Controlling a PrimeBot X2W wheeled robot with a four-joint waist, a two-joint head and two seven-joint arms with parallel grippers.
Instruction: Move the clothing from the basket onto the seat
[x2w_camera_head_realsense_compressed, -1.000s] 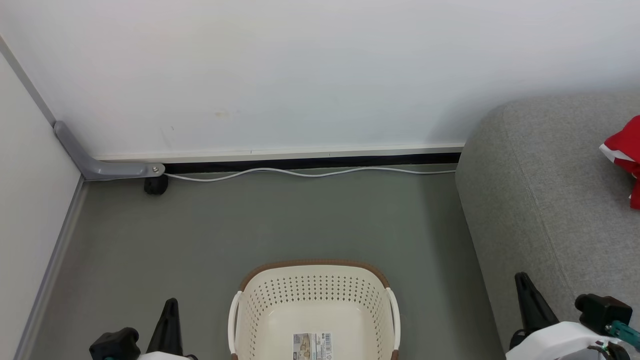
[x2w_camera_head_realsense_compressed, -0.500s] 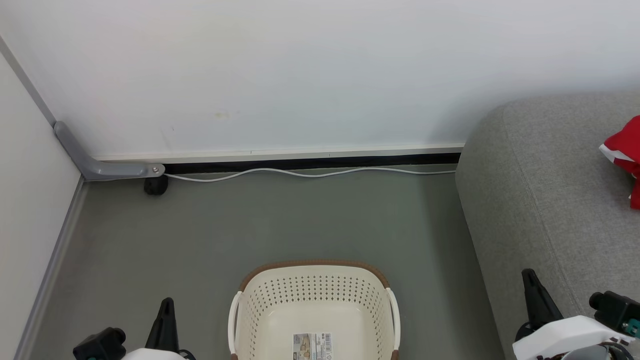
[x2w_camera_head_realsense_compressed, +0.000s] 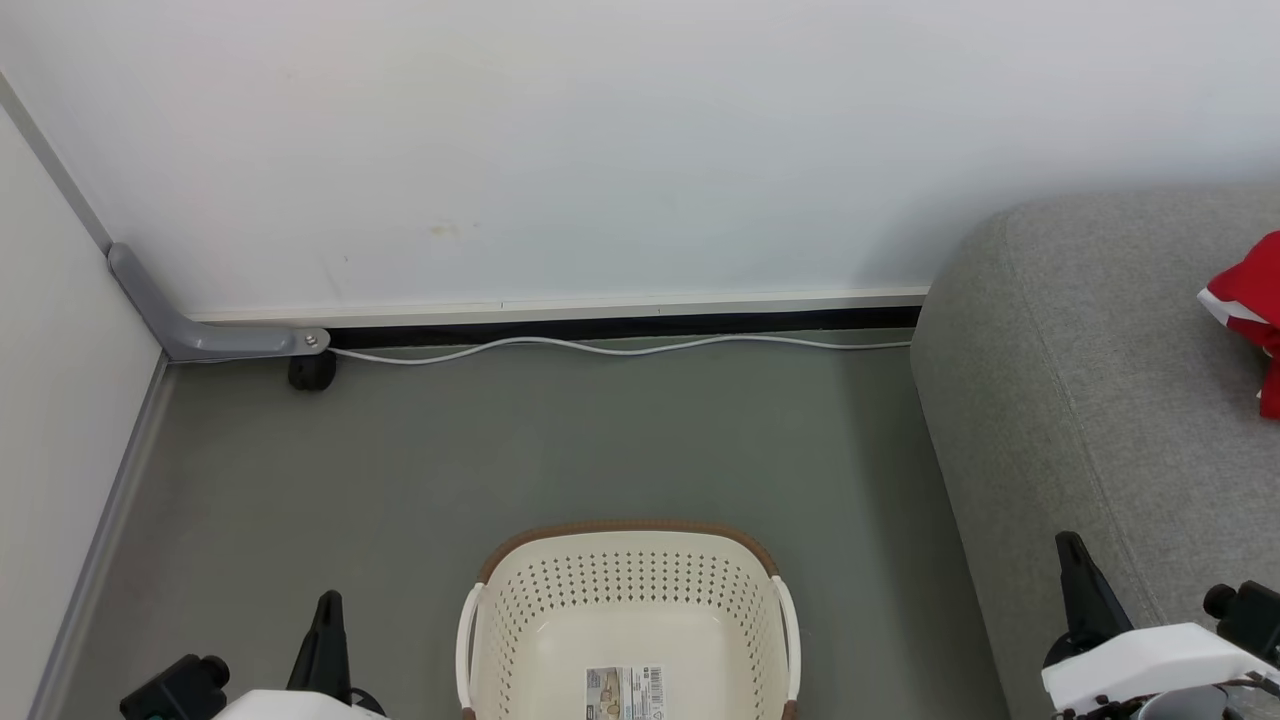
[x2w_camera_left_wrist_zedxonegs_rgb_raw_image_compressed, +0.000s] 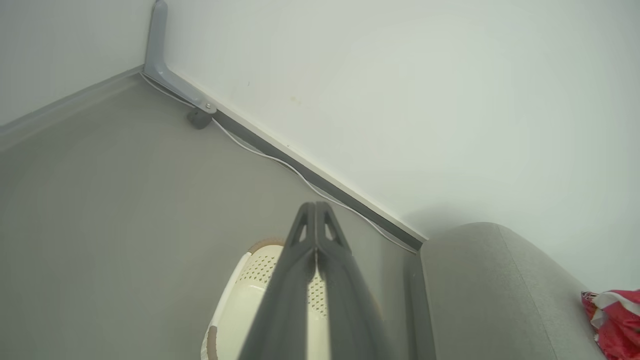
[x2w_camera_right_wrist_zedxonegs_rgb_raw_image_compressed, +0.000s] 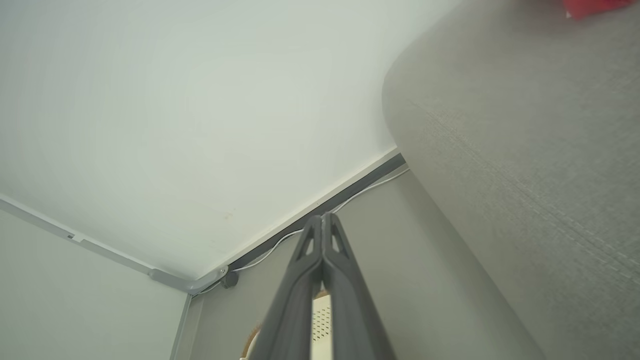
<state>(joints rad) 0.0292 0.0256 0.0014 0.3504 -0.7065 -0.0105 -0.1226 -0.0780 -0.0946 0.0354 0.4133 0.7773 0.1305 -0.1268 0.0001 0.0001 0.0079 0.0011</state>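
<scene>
White shell forearms (x2w_camera_head_realsense_compressed: 1150, 665), black knobby wrist bits (x2w_camera_head_realsense_compressed: 170, 690), long dark-grey tapered fingers (x2w_camera_left_wrist_zedxonegs_rgb_raw_image_compressed: 285, 300) with tiny triangular cutouts near the tips.

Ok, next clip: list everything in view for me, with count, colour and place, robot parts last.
basket: one, cream with brown rim, on the floor at bottom centre
label: one, white printed, on the basket's bottom
clothing: one bundle, red with white trim, on the seat at the right edge
seat: one, grey fabric, right side
cable: one, white, along the foot of the wall
bracket: one, grey, left corner
small black object: one, black, below the bracket's end
floor: one, grey-green
left end effector: one, dark, shut, lower left
right end effector: one, dark, shut, lower right by the seat
</scene>
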